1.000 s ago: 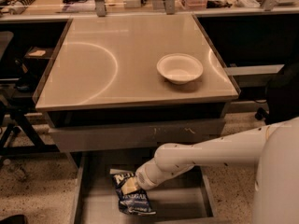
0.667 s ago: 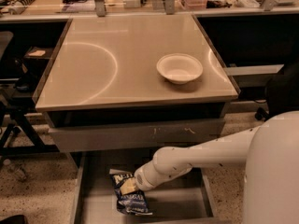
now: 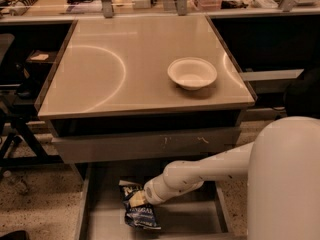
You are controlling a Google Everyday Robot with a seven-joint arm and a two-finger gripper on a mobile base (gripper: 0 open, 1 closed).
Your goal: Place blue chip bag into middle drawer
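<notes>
The blue chip bag (image 3: 141, 215), dark-blue crinkly foil with white lettering, lies in the pulled-out middle drawer (image 3: 186, 225), left of its centre, low in the camera view. My gripper (image 3: 137, 198) sits at the bag's top end, at the tip of my white arm (image 3: 210, 171), which reaches down and left from the right. The wrist hides most of the gripper. The bag's top edge is partly covered by it.
A white round bowl (image 3: 192, 73) stands on the beige tabletop (image 3: 115, 69) at the right. A shut grey drawer front with pale scratches (image 3: 145, 145) overhangs the open drawer. My bulky white upper arm (image 3: 285, 184) fills the lower right. Dark stands are at the left.
My upper arm has come forward and fills more of the lower right. The gripper and the bag stay at about the same place in the drawer.
</notes>
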